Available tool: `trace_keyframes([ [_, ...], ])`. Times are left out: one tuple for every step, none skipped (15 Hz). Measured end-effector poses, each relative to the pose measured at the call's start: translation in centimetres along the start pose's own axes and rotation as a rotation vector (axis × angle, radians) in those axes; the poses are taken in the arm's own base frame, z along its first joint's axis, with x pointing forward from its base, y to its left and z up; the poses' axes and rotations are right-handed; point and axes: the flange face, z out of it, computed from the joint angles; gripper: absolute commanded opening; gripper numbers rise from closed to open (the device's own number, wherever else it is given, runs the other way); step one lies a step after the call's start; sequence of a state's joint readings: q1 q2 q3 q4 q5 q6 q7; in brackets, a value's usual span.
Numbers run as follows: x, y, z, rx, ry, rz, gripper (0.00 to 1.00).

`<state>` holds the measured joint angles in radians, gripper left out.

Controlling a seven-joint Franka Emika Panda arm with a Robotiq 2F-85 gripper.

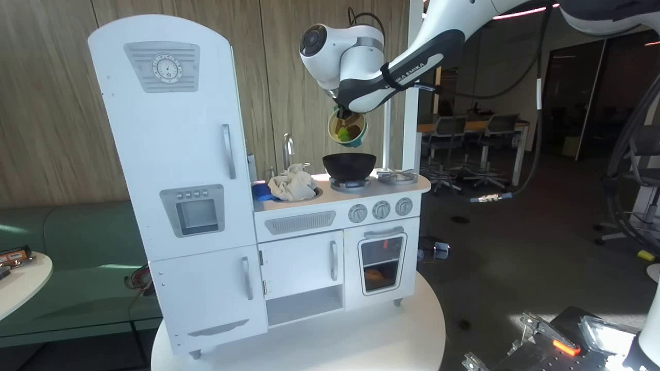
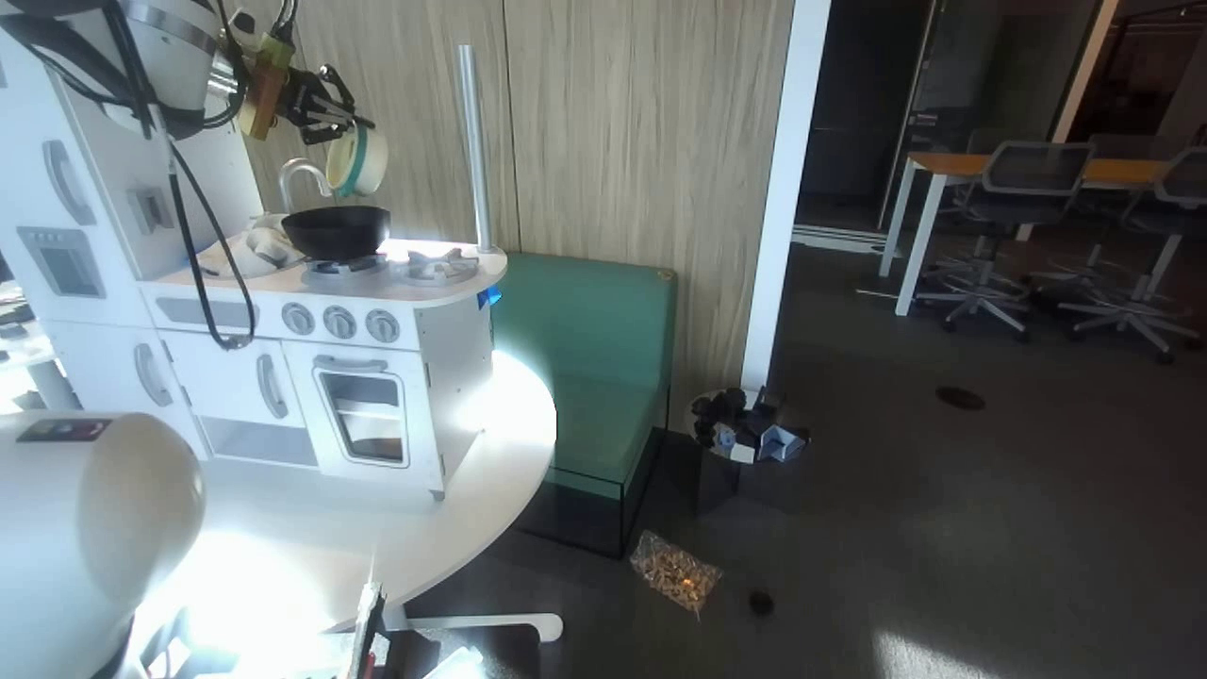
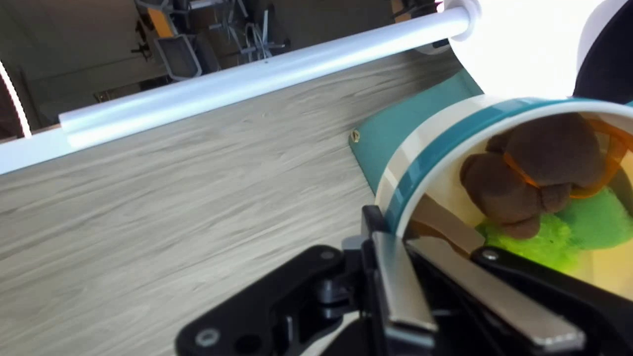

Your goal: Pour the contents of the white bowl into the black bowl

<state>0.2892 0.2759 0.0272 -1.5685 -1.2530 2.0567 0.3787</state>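
Note:
The white bowl point(image 1: 334, 120) with a teal band is in the air, tilted well onto its side, above the black bowl. It also shows in an exterior view point(image 2: 374, 162) and in the wrist view point(image 3: 440, 148). My gripper point(image 3: 398, 236) is shut on its rim, one finger inside and one outside; the gripper also shows in an exterior view point(image 2: 360, 123). Brown rounded pieces point(image 3: 549, 153) with orange edges and a bright green piece point(image 3: 539, 244) are inside the white bowl. The black bowl point(image 1: 349, 167) stands upright on a toy stove burner; its inside is hidden. It is partly in the wrist view.
A second burner point(image 1: 398, 178) and an upright metal pole point(image 2: 474, 151) stand beside the black bowl. A faucet point(image 1: 288, 147) and a pale cloth point(image 1: 293, 183) in the sink are on its other side. A tall toy fridge point(image 1: 175, 129) adjoins the counter.

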Motion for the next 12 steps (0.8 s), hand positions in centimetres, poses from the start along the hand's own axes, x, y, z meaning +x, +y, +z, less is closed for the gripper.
trace_keyframes([
  [-0.4,-0.8,-1.0,-0.02,0.038,-0.026,0.02],
  [-0.9,-1.5,-1.9,-0.046,0.078,-0.051,0.02],
  [-1.4,-2.2,-2.9,-0.076,0.119,-0.074,0.02],
  [-2.0,-2.8,-3.7,-0.104,0.151,-0.092,0.02],
  [-2.5,-3.2,-4.4,-0.133,0.182,-0.11,0.02],
  [-3.1,-3.3,-4.8,-0.169,0.21,-0.126,0.02],
  [-3.6,-3.2,-4.9,-0.2,0.229,-0.137,0.02],
  [-4.2,-3.0,-4.7,-0.224,0.239,-0.143,0.02],
  [-4.7,-2.7,-4.1,-0.24,0.241,-0.146,0.02],
  [-5.2,-2.3,-3.4,-0.255,0.241,-0.15,0.02],
  [-5.6,-2.1,-2.5,-0.271,0.24,-0.157,0.02],
  [-6.1,-2.0,-1.6,-0.28,0.239,-0.163,0.02],
])
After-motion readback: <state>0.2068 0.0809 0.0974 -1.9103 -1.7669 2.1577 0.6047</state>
